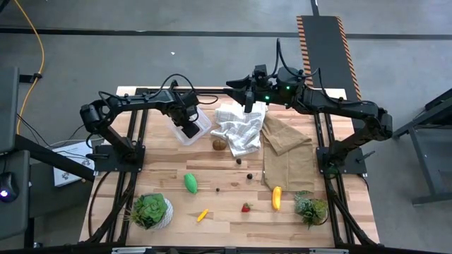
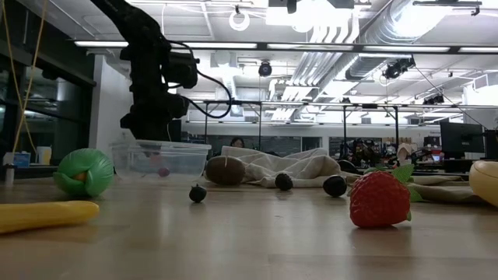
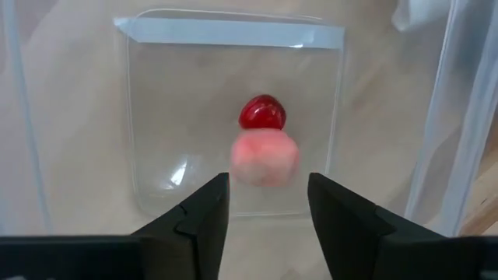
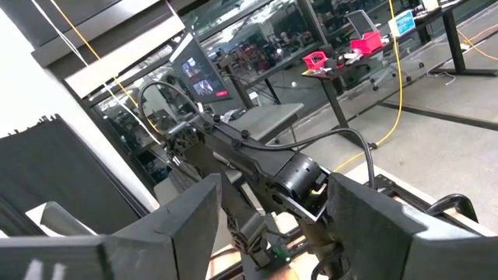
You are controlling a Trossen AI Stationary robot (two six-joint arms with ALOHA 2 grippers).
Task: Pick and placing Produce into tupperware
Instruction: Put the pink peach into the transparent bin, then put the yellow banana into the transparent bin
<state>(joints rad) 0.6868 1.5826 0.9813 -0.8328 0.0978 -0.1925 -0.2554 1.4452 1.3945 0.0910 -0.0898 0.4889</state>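
Clear plastic walls of the tupperware (image 1: 191,129) sit directly under the left gripper (image 1: 189,127) in the high view, which hangs over the container at the far-left part of the table; the position fits a drop into the box rather than a pick. Right gripper (image 1: 248,97) hangs raised over the white cloth (image 1: 240,130), apart from any produce, waiting. Well out from the left gripper, toward the near edge, lie the green oval (image 1: 191,183), a small yellow piece (image 1: 203,214), the strawberry (image 1: 246,207) and a yellow banana piece (image 1: 276,197); the kiwi ball (image 1: 219,144) rests just beside the container. Low view: the left arm comes down above the tupperware (image 2: 162,160), something reddish shows through its wall, and dark berries (image 2: 198,193) lie on the wood nearby. Left wrist view: fingers (image 3: 204,215) stand parted with nothing between them, released; straight ahead of them, on the container floor, lie a red berry (image 3: 262,113) and a pale pink blurred piece (image 3: 264,157), seemingly just let go or still settling. Right wrist view: its fingers (image 4: 191,222) stand wide, empty, aimed at the other arm and the room. Most produce is judged still to be moved.
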